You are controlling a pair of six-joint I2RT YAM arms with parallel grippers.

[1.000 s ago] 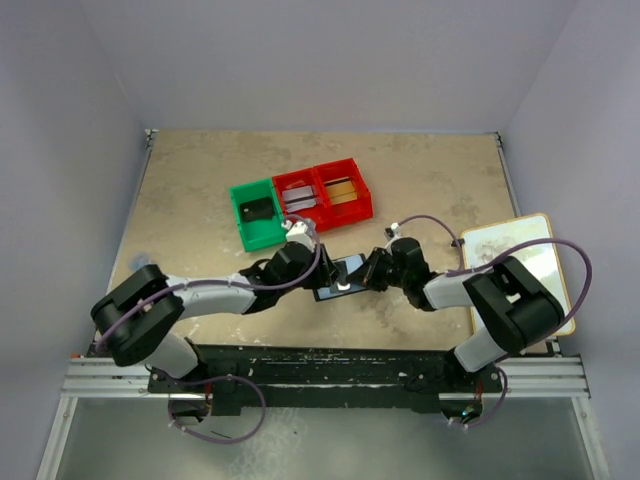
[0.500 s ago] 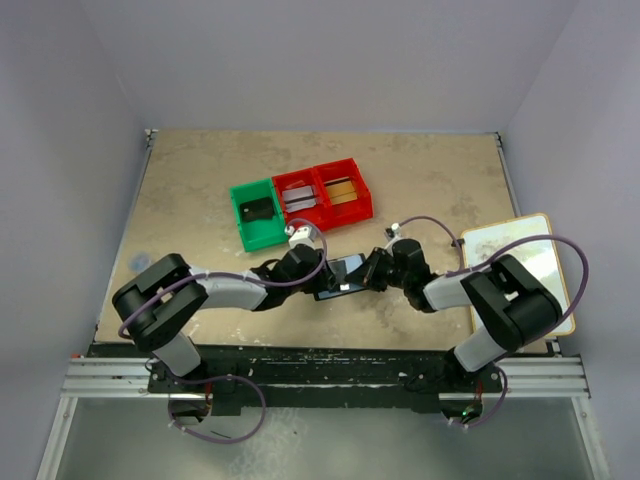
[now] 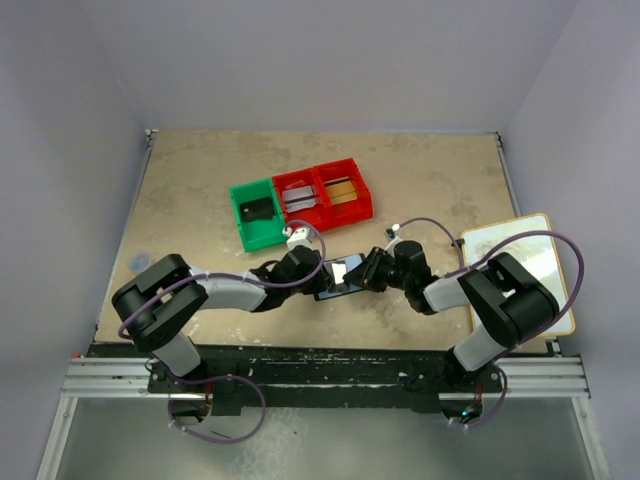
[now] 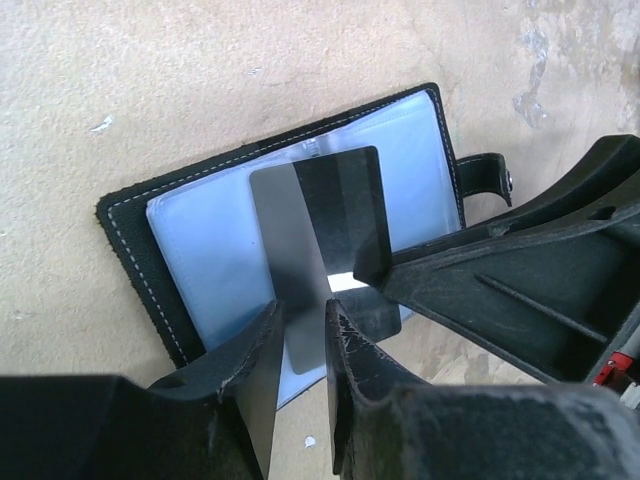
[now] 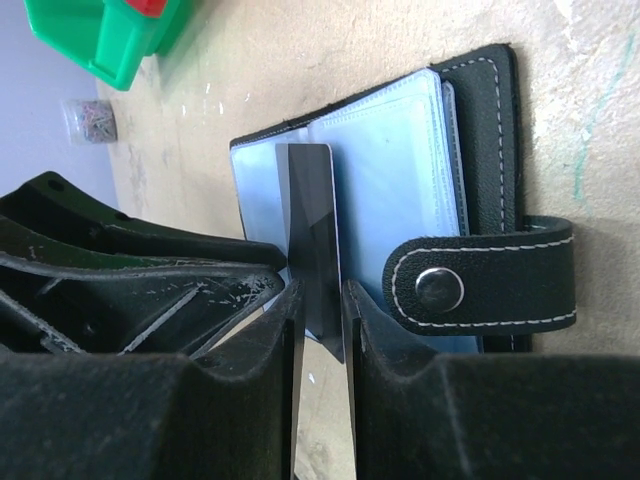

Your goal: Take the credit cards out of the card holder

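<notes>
Credit card [image 4: 330, 200] sits tilted over the open card holder [image 4: 200, 250]. My left gripper [image 4: 302, 312] and right gripper [image 5: 320, 292] both straddle it narrowly; clamped or not, I cannot tell. Risk: if neither pair pinches, the card drops back onto the holder.

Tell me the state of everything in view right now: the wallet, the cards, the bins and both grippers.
Wallet: open, lying flat.
Card: raised above the wallet, between the fingers of both grippers.
Left gripper: fingers either side of the card, grip unclear.
Right gripper: fingers either side of the card, grip unclear.
Green bin: holds a black card.
Red bins: hold a silver card and a gold card.
</notes>
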